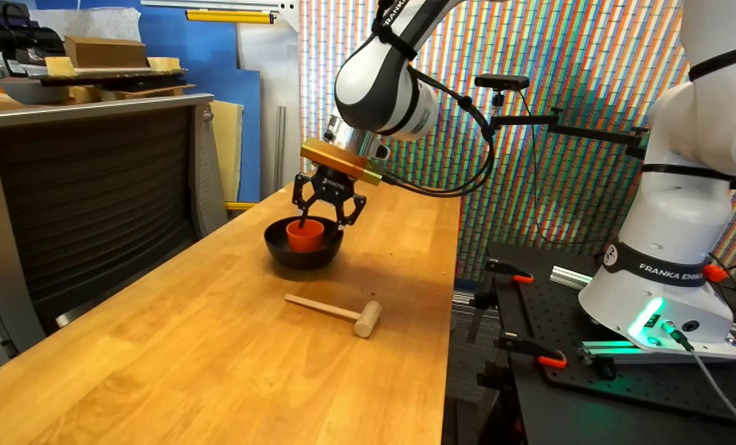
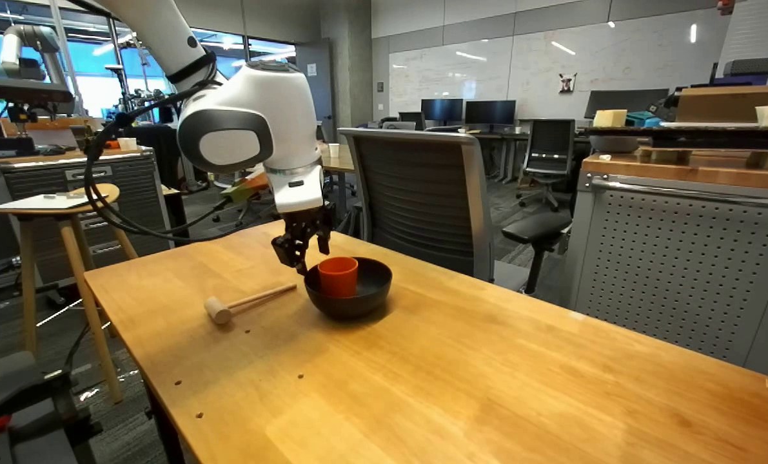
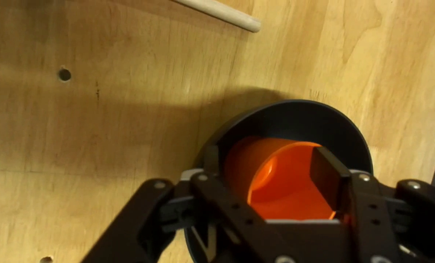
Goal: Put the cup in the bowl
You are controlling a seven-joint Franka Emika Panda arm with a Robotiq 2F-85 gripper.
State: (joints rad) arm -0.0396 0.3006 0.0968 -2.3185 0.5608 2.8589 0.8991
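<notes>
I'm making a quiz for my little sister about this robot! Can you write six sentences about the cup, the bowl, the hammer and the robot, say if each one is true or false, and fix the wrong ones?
1. The cup is inside the bowl. True.
2. The bowl is white. False: it is black.
3. The hammer lies on the table. True.
4. The end effector is open, with its two fingers apart. True.
5. The cup is upside down. False: its opening faces up.
6. The hammer is touching the bowl. False: the wrist view shows bare table between them.
</notes>
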